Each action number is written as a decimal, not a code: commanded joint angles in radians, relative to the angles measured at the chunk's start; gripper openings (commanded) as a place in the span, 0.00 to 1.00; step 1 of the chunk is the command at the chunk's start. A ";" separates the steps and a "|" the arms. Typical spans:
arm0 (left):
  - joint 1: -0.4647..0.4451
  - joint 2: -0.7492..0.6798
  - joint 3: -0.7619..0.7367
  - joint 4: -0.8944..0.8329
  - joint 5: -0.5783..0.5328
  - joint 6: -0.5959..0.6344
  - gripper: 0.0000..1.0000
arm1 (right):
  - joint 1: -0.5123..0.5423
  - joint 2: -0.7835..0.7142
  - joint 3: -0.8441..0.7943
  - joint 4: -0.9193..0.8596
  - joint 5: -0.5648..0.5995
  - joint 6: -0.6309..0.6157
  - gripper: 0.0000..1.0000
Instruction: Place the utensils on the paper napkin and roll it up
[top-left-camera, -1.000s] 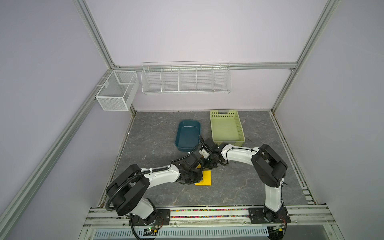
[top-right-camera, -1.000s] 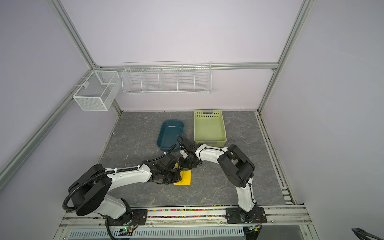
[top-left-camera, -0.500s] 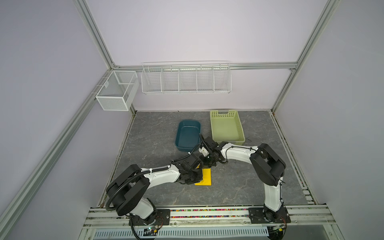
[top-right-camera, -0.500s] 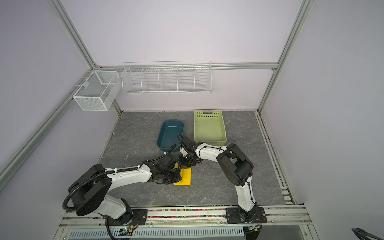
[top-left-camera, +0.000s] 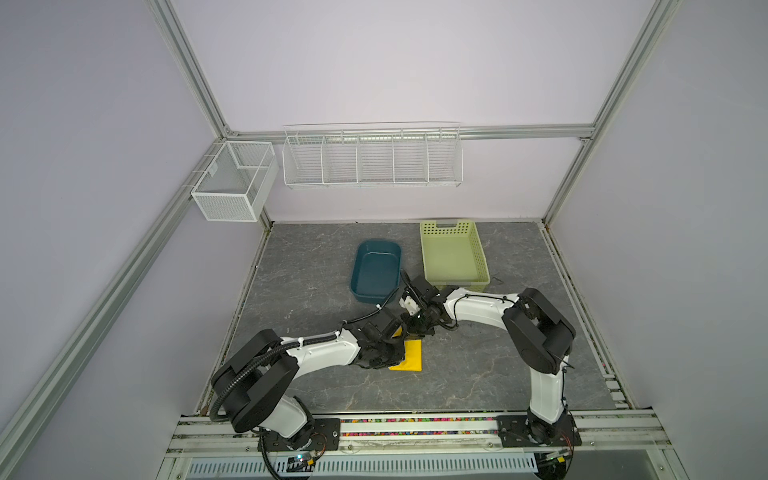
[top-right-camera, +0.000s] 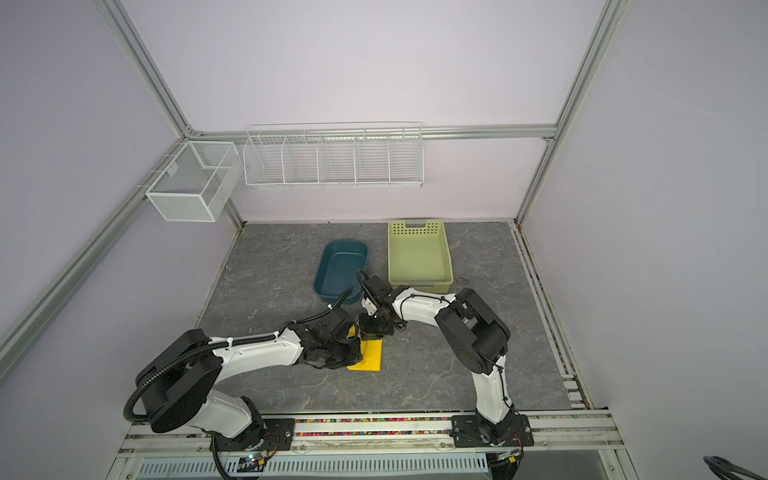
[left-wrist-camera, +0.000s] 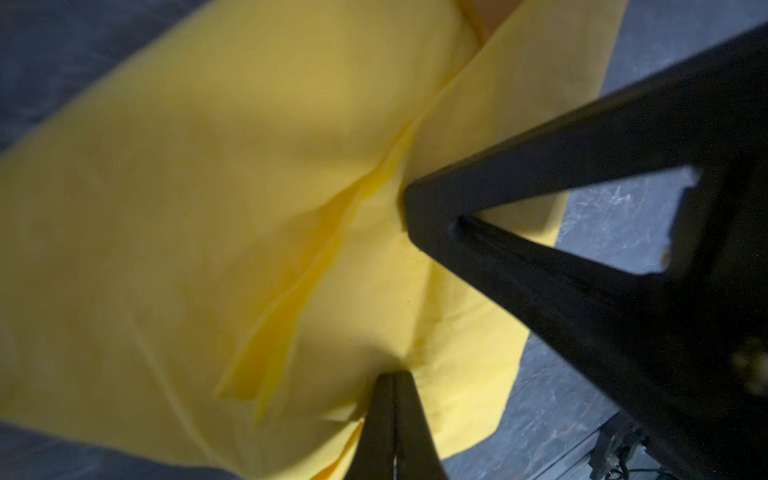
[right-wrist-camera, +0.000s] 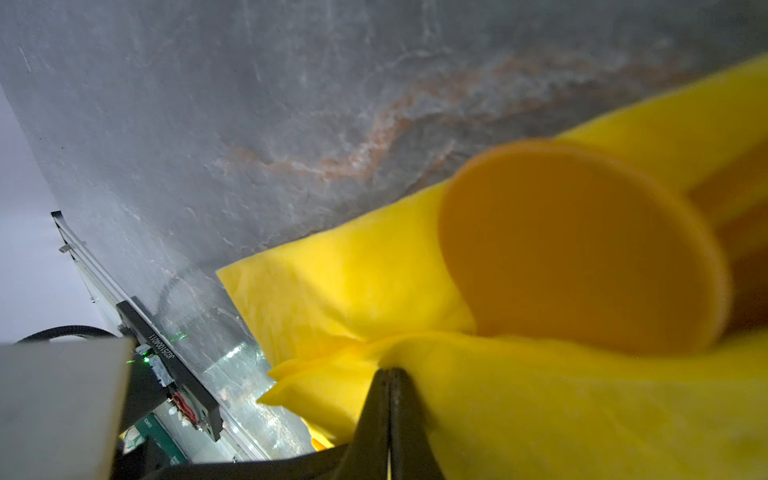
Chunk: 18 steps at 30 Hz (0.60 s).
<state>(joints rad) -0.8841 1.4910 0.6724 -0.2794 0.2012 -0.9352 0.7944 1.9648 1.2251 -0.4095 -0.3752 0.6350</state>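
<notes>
- In both top views the paper napkin (top-left-camera: 411, 355) lies folded on the counter (top-left-camera: 316, 291) at lower centre. Only a narrow yellow strip (top-right-camera: 370, 355) shows, the rest hidden under the arms' black wrists
- From above, the left gripper's tips cannot be made out. In its own wrist view the left gripper (left-wrist-camera: 390, 384) has its tips pressed together on a puckered edge of the napkin
- The right gripper (right-wrist-camera: 388, 376) is closed too, pinching a gathered fold of napkin. One of its fingers (left-wrist-camera: 540, 291) crosses the right side of the left wrist view, cut off at the frame edge
- Of the utensils (right-wrist-camera: 582, 249) only one round orange bowl shows, blurred, poking out of the napkin's fold. The others cannot be made out
- The counter is grey marbled stone. A blue tub (top-left-camera: 376, 270) and a pale green basket (top-left-camera: 453, 257) sit side by side at upper centre of it
- The walls are pale lilac with aluminium frame posts. A white wire rack (top-left-camera: 372, 156) hangs on the back wall, with a mesh box (top-left-camera: 235, 180) at its left
</notes>
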 joint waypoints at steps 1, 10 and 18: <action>0.032 -0.055 -0.008 -0.059 -0.058 -0.020 0.04 | 0.003 0.035 -0.028 -0.026 0.025 -0.013 0.07; 0.169 -0.275 -0.084 -0.129 -0.115 -0.012 0.18 | 0.006 0.036 -0.032 -0.026 0.017 -0.014 0.07; 0.283 -0.412 -0.264 0.014 0.001 -0.016 0.43 | 0.007 0.034 -0.033 -0.026 0.012 -0.014 0.07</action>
<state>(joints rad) -0.6289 1.1069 0.4442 -0.3393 0.1501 -0.9421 0.7944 1.9656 1.2228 -0.4061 -0.3824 0.6312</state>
